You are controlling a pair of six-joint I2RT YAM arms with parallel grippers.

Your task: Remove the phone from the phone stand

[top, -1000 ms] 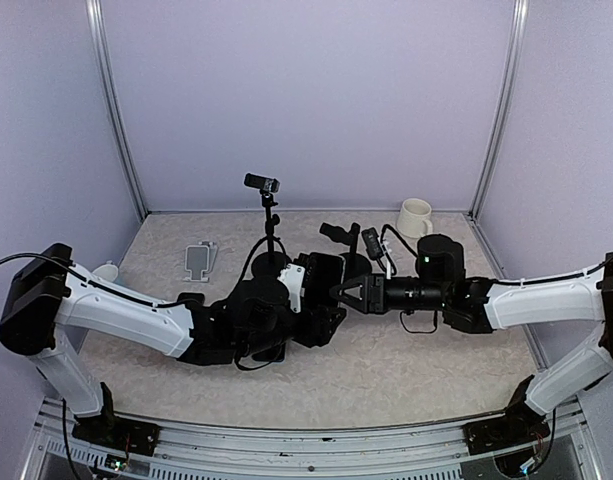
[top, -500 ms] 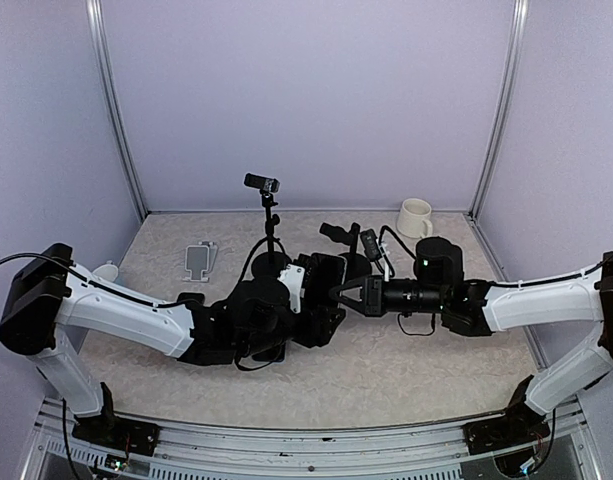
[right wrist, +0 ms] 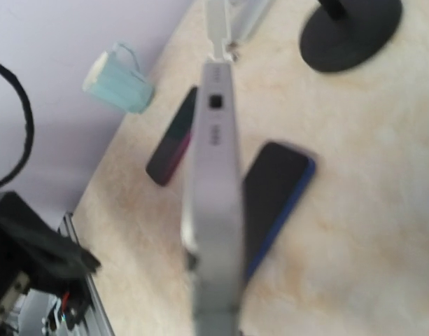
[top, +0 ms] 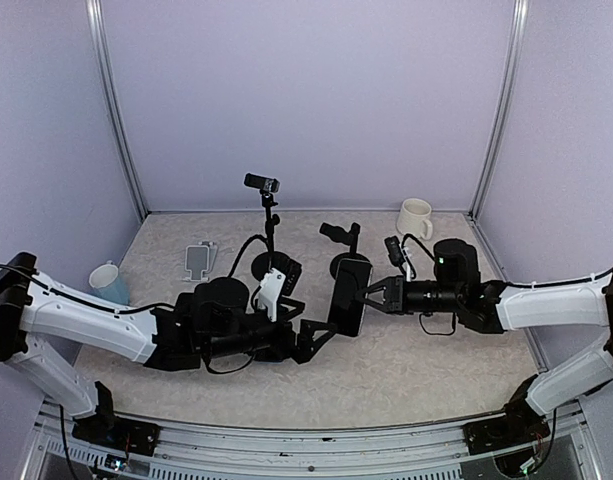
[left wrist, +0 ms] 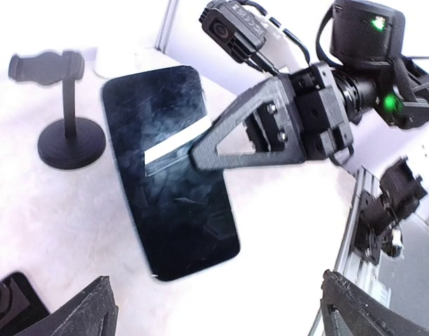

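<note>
While R fingers (left wrist: 250, 103) pinch phone (left wrist: 172, 210) edgewise, L fingers (left wrist: 88, 315) gape nearby

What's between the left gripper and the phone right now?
Nothing. The left wrist view shows only bare tabletop between the open left gripper and the phone, which the right gripper grips by its edge.
</note>
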